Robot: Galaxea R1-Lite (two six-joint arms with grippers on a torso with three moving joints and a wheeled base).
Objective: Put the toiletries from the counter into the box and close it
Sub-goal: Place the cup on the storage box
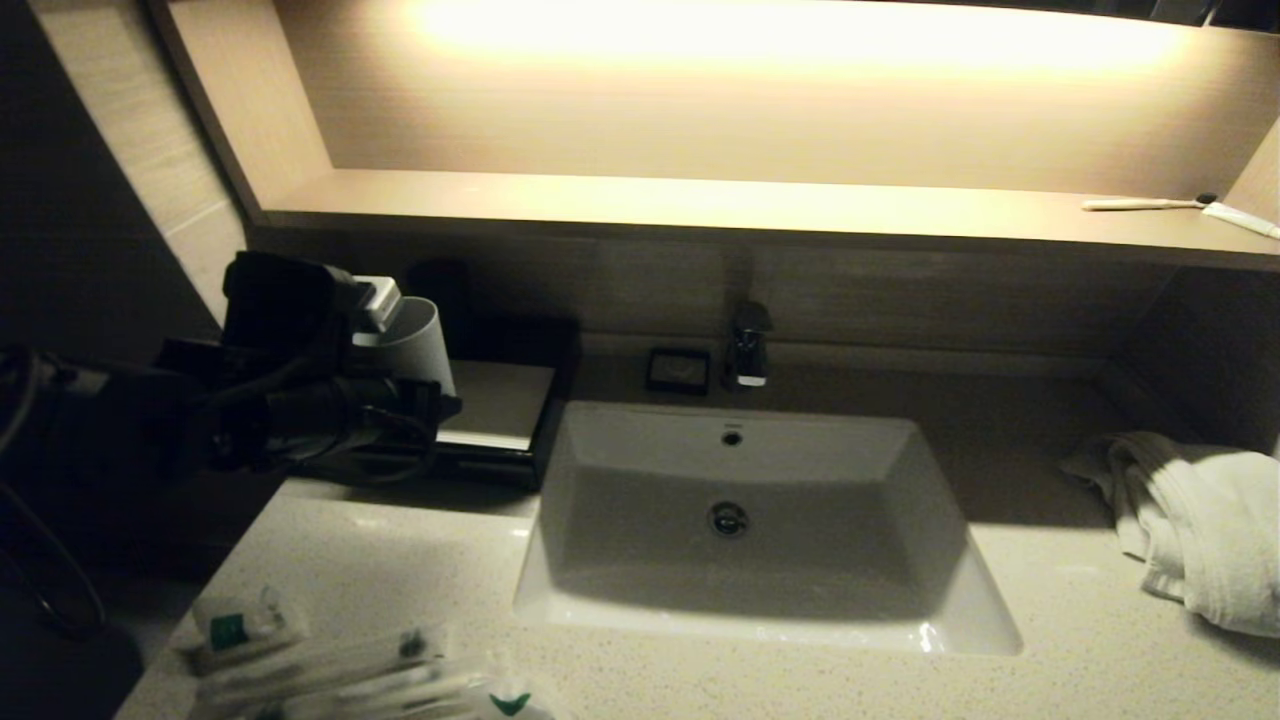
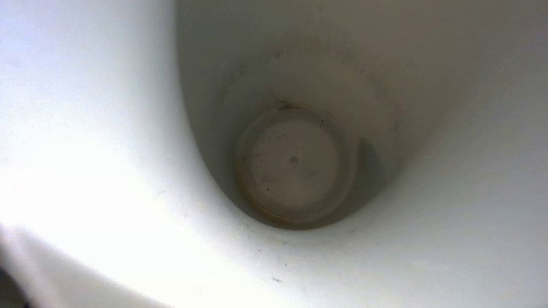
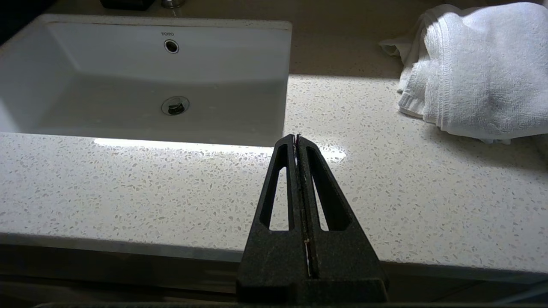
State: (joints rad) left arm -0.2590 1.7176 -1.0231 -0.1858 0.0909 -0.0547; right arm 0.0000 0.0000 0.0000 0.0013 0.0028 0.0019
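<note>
Left gripper (image 1: pixel 400 330) is at the worktop's (image 1: pixel 420 570) back-left corner, over the black box (image 1: pixel 500 410) with its flat cream top, at a pale smooth cup (image 1: pixel 415 345); its jaws' state can't be told. Crinkly wrapped toiletries (image 1: pixel 330 665) sit at the front-left edge. Right gripper (image 3: pixel 296 141) has its jaws pressed together, empty, over the speckled stone front edge by the white rectangular basin (image 3: pixel 141 81).

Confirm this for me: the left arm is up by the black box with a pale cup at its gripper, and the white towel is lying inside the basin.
Not quite. The white towel lies on the counter to the right of the basin, not inside it; the head view and right wrist view both show the basin holding nothing. The rest stands: the left arm is up by the black box with the pale cup at its gripper.
</note>
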